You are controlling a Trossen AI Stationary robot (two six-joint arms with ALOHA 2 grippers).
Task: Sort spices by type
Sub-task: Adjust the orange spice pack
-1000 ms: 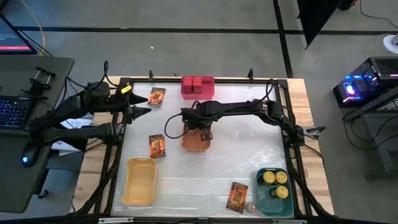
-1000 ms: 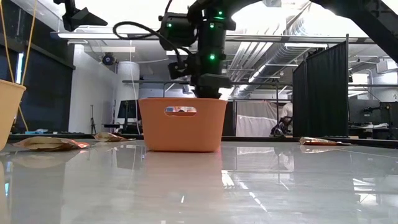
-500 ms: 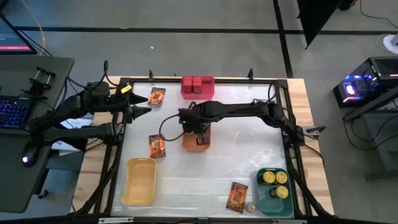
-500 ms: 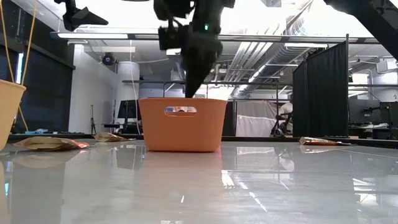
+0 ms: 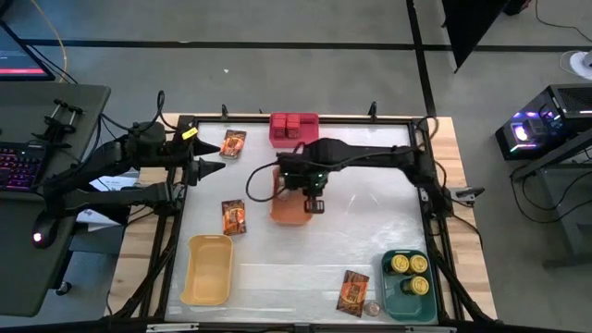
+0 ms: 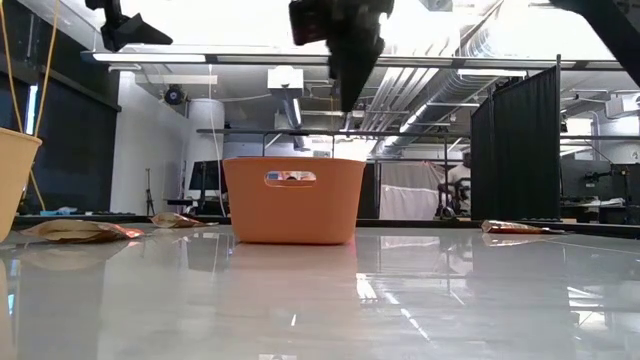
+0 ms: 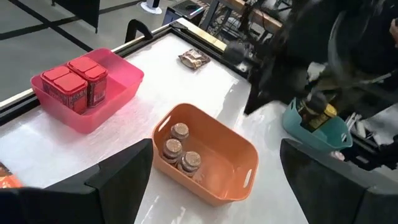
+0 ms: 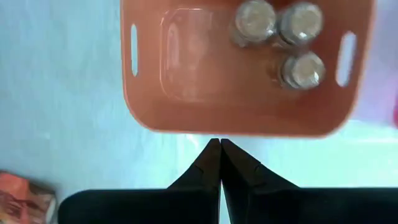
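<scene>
The orange bin (image 5: 285, 211) stands mid-table with three pale-lidded jars (image 8: 283, 37) on its floor, also seen in the left wrist view (image 7: 177, 148). My right gripper (image 8: 219, 143) hangs shut and empty, pointing down, well above the bin's rim (image 6: 347, 100). At the table's left edge my left gripper (image 5: 215, 155) waits open, holding nothing. Red boxes (image 5: 293, 123) stand in the pink bin (image 5: 277, 137) at the far edge. Yellow-topped tins (image 5: 408, 268) sit in the green bin (image 5: 400, 301) at the near right. Four printed packets (image 5: 233, 143) (image 5: 233, 216) (image 5: 352, 291) lie flat on the table.
A yellow bin (image 5: 208, 268) stands at the near left. One small jar (image 5: 373, 307) stands on the table between the near packet and the green bin. Open table surface lies right of the orange bin and along the near middle.
My right gripper has risen out of the orange bin, from down between its walls to well above its rim, and has drifted a little toward the table's right edge. The bin and its jars have stayed put.
</scene>
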